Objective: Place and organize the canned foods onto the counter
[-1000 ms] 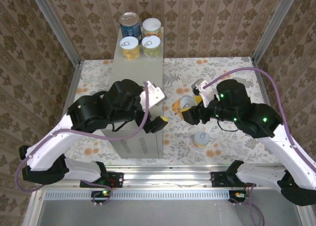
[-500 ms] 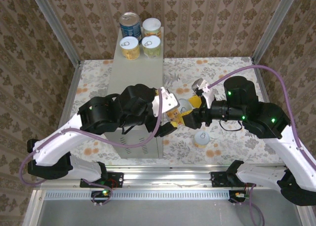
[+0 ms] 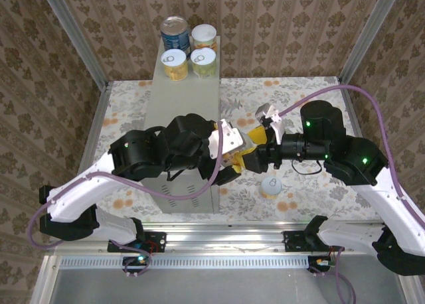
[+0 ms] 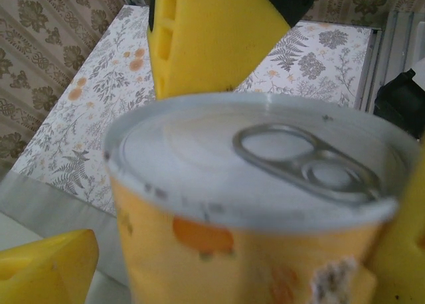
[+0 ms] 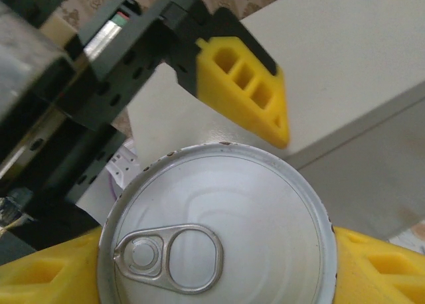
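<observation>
From above, the right gripper (image 3: pixel 251 151) pinches an orange-labelled can (image 3: pixel 236 160) just off the right edge of the counter (image 3: pixel 186 98). Left wrist: my left gripper (image 4: pixel 226 264) stands wide around it, not yet clamped. Right wrist: I judge the tin rigid and smooth (slippery), so I'd grip mid-wall.

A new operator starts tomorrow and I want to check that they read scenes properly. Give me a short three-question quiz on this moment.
1. How many cans stand on the counter?
2. True or false: the right gripper grips an orange-labelled can.
3. The lone can on the floral table sits: A) left of the counter, B) right of the counter, C) behind the counter.
Key: 1) four; 2) true; 3) B.
</observation>
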Robot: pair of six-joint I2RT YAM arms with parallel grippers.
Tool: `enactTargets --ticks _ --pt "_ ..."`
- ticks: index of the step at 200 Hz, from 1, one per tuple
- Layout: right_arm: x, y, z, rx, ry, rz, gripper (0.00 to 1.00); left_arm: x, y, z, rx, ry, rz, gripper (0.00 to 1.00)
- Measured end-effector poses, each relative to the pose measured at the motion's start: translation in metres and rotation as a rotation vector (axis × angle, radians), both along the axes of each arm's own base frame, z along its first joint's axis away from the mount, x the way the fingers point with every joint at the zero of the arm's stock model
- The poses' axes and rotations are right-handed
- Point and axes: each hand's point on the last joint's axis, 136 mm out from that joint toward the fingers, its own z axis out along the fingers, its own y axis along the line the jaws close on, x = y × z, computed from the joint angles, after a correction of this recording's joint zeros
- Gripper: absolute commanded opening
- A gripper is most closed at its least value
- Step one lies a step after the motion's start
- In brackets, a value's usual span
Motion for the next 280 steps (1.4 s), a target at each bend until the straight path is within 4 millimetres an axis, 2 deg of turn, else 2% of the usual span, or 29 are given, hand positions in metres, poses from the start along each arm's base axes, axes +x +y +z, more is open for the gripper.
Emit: enactTargets --ticks 46,71,97,123,151,171,196,221,253,280 --pt "0.001 0.006 0.004 0.017 -0.013 0.014 0.74 0.000 -0.003 0.000 0.002 -0.011 -0.014 0.78" --pt "0.003 0.007 0.006 0.023 -0.019 0.009 0.81 -0.001 -0.004 0.002 -0.007 -0.023 -0.017 0.70" --pt "0.002 0.008 0.010 0.040 -0.024 0.011 0.92 0.002 0.004 0.002 -0.020 -0.044 0.004 0.67" --pt "-0.001 0.009 0.015 0.058 -0.031 0.021 0.97 0.008 0.031 0.002 -0.039 -0.060 0.055 0.68" --pt "-0.001 0.009 0.021 0.077 -0.051 0.022 0.99 0.015 0.067 0.015 -0.121 -0.073 0.122 0.69" --pt "0.000 0.010 0.021 0.081 -0.054 0.022 1.00 0.017 0.090 0.021 -0.184 -0.078 0.167 0.72" --pt "0.001 0.011 0.016 0.073 -0.046 0.021 1.00 0.018 0.113 0.018 -0.230 -0.070 0.218 0.73" --pt "0.002 0.012 0.015 0.074 -0.043 0.020 1.00 0.021 0.126 0.010 -0.240 -0.052 0.256 0.75" --pt "0.002 0.012 0.015 0.076 -0.040 0.019 1.00 0.021 0.129 -0.001 -0.236 -0.021 0.274 0.81" --pt "0.000 0.013 0.015 0.077 -0.036 0.023 1.00 0.021 0.131 0.002 -0.265 -0.018 0.282 0.86"
